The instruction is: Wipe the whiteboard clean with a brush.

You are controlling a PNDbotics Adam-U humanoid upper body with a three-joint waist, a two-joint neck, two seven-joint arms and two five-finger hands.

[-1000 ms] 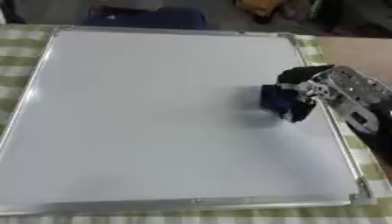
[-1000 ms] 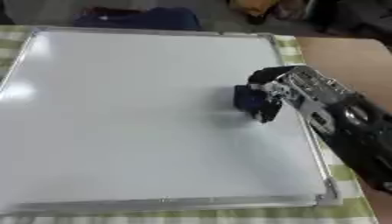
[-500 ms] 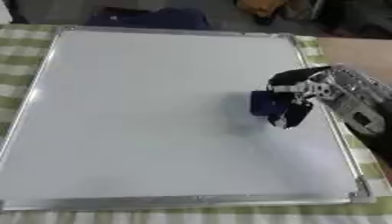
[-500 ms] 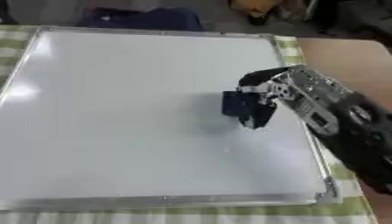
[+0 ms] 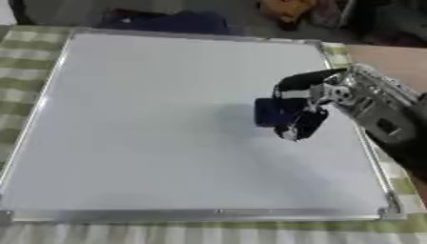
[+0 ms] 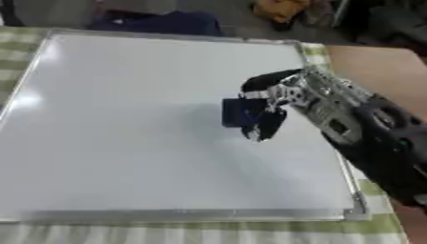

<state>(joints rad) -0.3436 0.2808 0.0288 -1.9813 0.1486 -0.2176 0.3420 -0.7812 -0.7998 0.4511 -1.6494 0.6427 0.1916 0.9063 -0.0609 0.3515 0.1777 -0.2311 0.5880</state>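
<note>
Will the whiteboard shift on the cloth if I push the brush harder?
Probably little: the whiteboard is broad, flat, and the checked cloth likely grips it. Its glossy face should let the brush in the right hand glide.

Cloth (image 5: pixel 25 76): green-and-white check, covering my desk on the left, along the near edge and at the far right corner.
Desk (image 6: pixel 380 71): bare brown surface showing at my right, beyond the cloth.
Dark blue item (image 5: pixel 163 21): lying just past the far edge; I cannot tell what it is.
Orange-yellow item (image 5: pixel 283 8): further back, right of the blue one; shape unclear.
</note>
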